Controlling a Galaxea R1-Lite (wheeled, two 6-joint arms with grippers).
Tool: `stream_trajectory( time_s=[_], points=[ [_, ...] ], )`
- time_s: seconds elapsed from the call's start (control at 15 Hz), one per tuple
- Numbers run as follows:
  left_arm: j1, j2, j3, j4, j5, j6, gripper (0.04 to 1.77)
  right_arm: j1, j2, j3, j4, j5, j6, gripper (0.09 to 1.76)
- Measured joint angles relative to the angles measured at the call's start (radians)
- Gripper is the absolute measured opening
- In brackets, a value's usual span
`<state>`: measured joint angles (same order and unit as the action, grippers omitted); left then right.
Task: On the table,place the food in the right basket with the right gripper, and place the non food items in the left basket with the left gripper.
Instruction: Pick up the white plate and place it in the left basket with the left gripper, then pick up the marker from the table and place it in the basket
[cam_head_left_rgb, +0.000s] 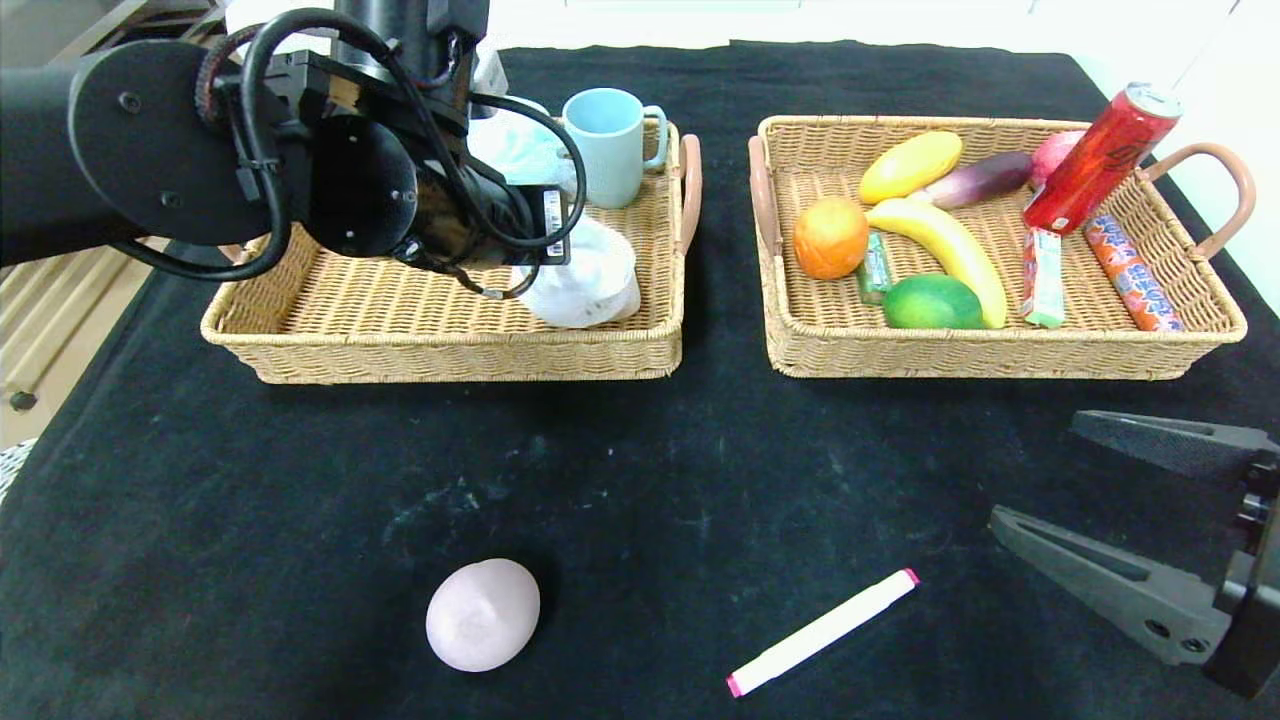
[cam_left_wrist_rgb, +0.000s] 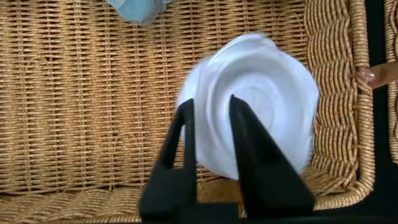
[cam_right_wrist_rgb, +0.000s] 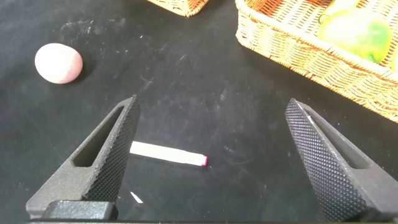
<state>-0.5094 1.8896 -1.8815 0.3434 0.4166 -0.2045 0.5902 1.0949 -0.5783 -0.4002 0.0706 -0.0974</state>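
My left gripper (cam_left_wrist_rgb: 211, 101) hangs over the left basket (cam_head_left_rgb: 450, 350) with its fingers a little apart. Beneath them the white bowl (cam_left_wrist_rgb: 273, 81) lies face-up on the wicker, not gripped; in the head view the bowl (cam_head_left_rgb: 590, 280) shows just past the arm. The pink egg-shaped lump (cam_head_left_rgb: 483, 614) and the white marker (cam_head_left_rgb: 822, 632) with pink ends rest on the black table near the front edge. My right gripper (cam_head_left_rgb: 1035, 472) is open and empty at the front right, and the marker (cam_right_wrist_rgb: 168, 154) lies below its fingers. The orange (cam_head_left_rgb: 830, 237) and the green gum pack (cam_head_left_rgb: 876, 266) sit in the right basket (cam_head_left_rgb: 1000, 350).
A pale blue mug (cam_head_left_rgb: 610, 145) stands at the back of the left basket. The right basket also holds a banana (cam_head_left_rgb: 950, 250), a lime (cam_head_left_rgb: 932, 302), a yellow mango (cam_head_left_rgb: 910, 166), an aubergine (cam_head_left_rgb: 975, 180), a leaning red can (cam_head_left_rgb: 1100, 160) and snack packs.
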Motion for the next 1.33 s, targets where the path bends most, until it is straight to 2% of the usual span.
stream_trajectory(
  time_s=[0.13, 0.27, 0.4, 0.6, 0.87, 1.13, 1.33],
  points=[
    [0.000, 0.002, -0.001, 0.000, 0.000, 0.000, 0.79, 0.000, 0.000, 0.001, 0.000, 0.000, 0.000, 1.71],
    [0.000, 0.000, 0.002, 0.001, 0.001, 0.004, 0.99, 0.000, -0.001, 0.000, 0.000, 0.001, 0.000, 1.71],
    [-0.006, -0.013, 0.010, 0.007, 0.001, 0.006, 1.15, -0.001, -0.002, -0.001, 0.000, 0.000, 0.001, 1.71],
    [-0.053, -0.063, 0.064, 0.009, -0.004, 0.022, 1.33, -0.003, -0.008, -0.006, 0.000, 0.001, 0.002, 1.71],
    [-0.171, -0.153, 0.251, -0.005, -0.017, 0.048, 1.48, -0.006, -0.014, -0.019, 0.004, 0.002, 0.010, 1.71],
    [-0.298, -0.195, 0.434, -0.133, -0.029, 0.106, 1.58, -0.025, -0.020, -0.037, 0.006, 0.005, 0.011, 1.71],
    [-0.403, -0.203, 0.543, -0.168, -0.027, 0.164, 1.62, -0.063, -0.040, -0.066, 0.020, 0.008, 0.012, 1.71]
  ],
)
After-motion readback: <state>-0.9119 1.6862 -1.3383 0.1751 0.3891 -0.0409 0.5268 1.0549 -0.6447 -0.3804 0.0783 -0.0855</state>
